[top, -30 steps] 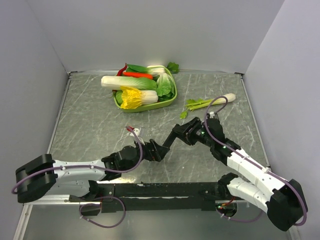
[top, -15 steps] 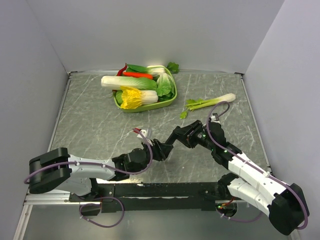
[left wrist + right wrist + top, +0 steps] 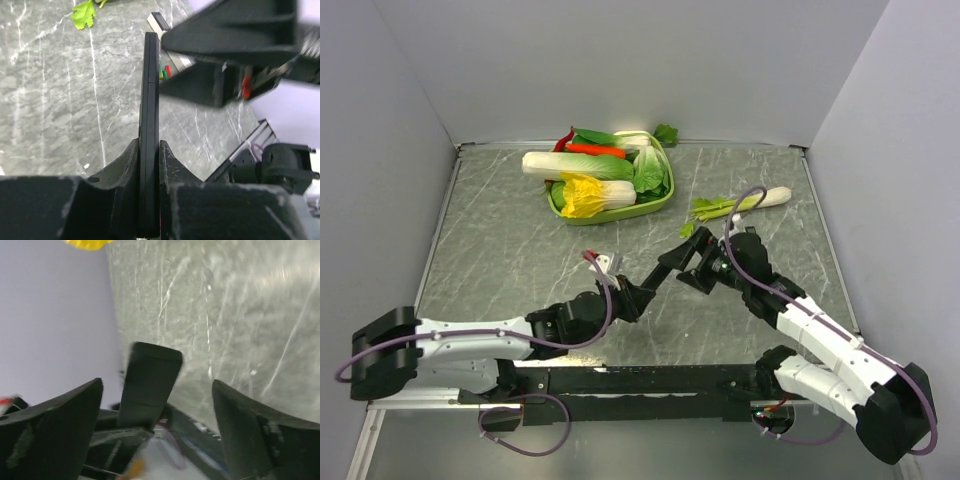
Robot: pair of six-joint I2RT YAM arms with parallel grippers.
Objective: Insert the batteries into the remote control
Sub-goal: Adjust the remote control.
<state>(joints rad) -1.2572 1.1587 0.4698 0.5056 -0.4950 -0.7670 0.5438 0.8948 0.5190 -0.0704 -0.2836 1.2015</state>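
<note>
Remote control (image 3: 150,90) stood edge-on above the table (image 3: 50,100), clamped in the closed left claw (image 3: 149,150). Right claw (image 3: 156,425) gaped wide, the remote's far end between its fingers, untouched. Tiny red and green batteries (image 3: 164,71) showed just beyond.

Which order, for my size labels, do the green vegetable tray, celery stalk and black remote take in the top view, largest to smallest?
1. green vegetable tray
2. celery stalk
3. remote control, though its ends are hidden and it is raised nearer the camera
</note>
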